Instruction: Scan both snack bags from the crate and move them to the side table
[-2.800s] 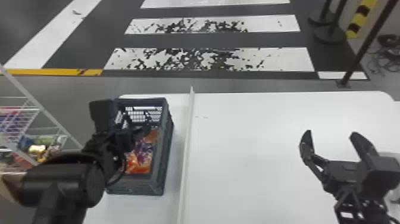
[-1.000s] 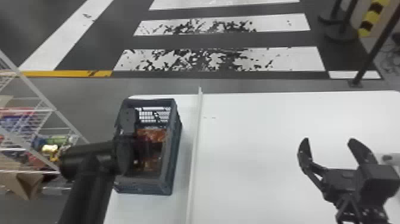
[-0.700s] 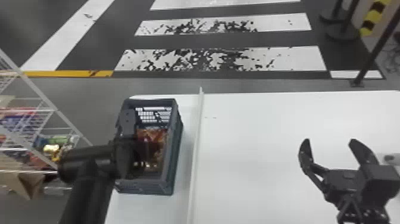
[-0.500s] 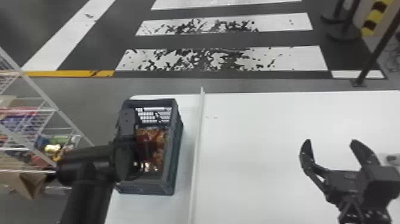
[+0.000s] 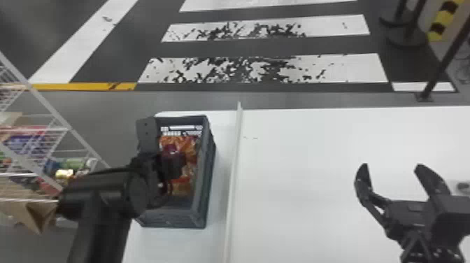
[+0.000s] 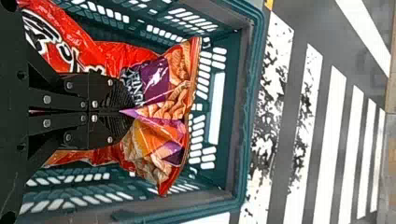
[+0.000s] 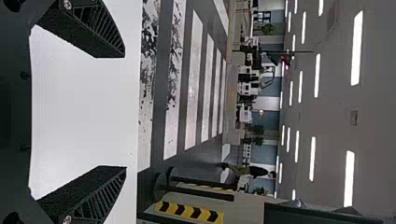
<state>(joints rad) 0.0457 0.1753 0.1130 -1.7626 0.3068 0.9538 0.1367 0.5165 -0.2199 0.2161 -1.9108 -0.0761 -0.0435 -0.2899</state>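
Black left pincer [image 5: 173, 164] grips a snack bag [image 6: 156, 84] between crate [image 5: 205, 182] walls.

Seen from the head, the left tool [image 5: 152, 166] screens part of the snack bags [image 5: 187, 175] inside the crate [image 5: 207, 182]; the frame crops the desk [image 5: 314, 157] at right and bottom; goods [image 5: 66, 164] on the wire rack [image 5: 49, 105] blur beyond naming; a grey object [image 5: 463, 187] is cut off.
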